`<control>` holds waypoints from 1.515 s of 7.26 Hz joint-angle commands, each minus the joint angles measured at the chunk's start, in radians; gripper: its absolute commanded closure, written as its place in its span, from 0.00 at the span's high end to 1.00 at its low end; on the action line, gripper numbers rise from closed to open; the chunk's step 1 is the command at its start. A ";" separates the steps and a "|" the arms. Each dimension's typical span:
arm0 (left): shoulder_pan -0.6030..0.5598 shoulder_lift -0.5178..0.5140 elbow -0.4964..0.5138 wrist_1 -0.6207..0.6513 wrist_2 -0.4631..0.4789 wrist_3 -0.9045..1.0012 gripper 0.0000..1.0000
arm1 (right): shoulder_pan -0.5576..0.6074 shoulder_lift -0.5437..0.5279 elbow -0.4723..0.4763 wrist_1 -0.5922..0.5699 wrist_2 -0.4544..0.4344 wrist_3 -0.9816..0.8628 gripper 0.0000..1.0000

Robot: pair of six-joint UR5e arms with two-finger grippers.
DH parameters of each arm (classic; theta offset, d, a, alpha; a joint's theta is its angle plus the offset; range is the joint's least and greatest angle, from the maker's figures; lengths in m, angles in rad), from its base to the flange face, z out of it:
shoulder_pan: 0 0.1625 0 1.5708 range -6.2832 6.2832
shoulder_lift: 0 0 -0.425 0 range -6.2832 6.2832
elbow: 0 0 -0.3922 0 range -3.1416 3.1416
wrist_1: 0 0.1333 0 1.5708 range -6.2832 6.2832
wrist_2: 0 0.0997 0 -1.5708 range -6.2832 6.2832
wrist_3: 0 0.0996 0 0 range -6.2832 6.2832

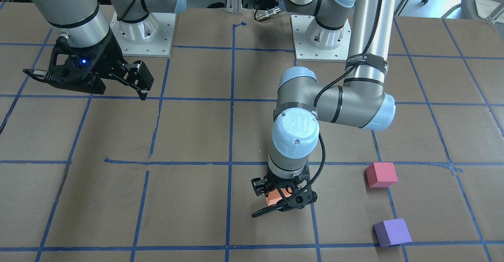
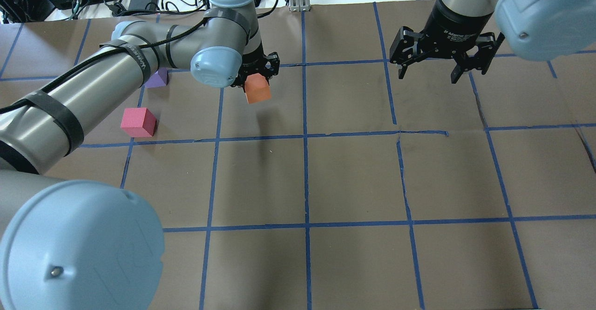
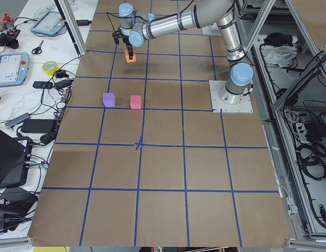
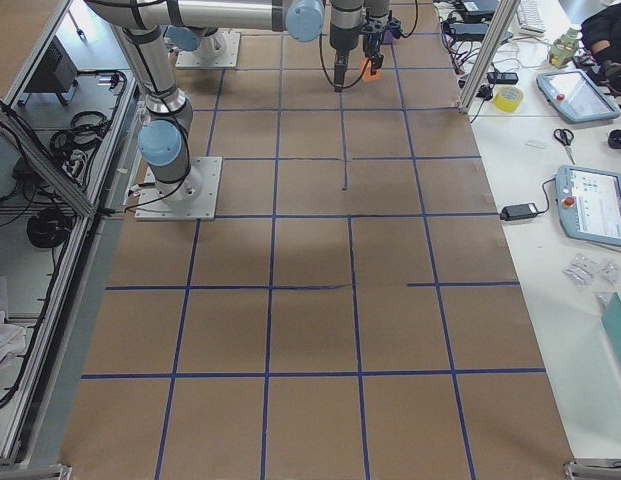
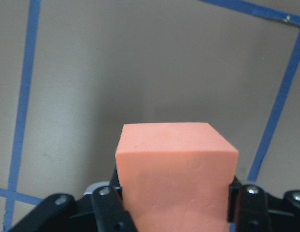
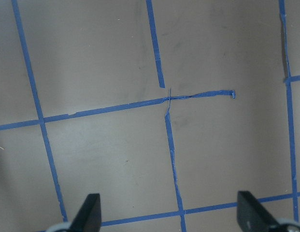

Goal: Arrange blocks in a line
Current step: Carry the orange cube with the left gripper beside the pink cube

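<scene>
Overhead view, left to right: pinkish-red block [image 2: 138, 122] sits on the tabletop [image 2: 349, 175] at far left, purple block [image 2: 157, 78] just beyond it, half hidden by the left arm; the two are near each other but not touching. Next, left gripper [image 2: 256, 79] has its jaws closed on the orange block [image 2: 257, 90], squeezing it from both sides; the wrist view shows the block sticking out past the fingertips, and it looks lifted off the tabletop. Far right, right gripper [image 2: 428, 75] hangs above the tabletop with jaws wide apart, holding nothing.

Step in hand, as I judge it: carrying the orange block to join the other two. Next move calls for bringing it over in line with the pink and purple pair, lowering until it rests flat, then letting go without knocking the neighbours
</scene>
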 commanded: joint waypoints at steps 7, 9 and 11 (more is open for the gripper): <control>0.287 0.040 -0.014 -0.096 -0.039 0.469 0.42 | -0.001 0.003 0.000 0.000 0.005 0.002 1.00; 0.353 0.015 -0.028 -0.090 -0.017 0.643 0.42 | 0.001 0.003 0.000 0.000 0.005 0.002 1.00; 0.372 0.018 -0.029 -0.084 0.002 0.685 0.42 | -0.001 0.003 0.000 -0.001 0.005 0.002 1.00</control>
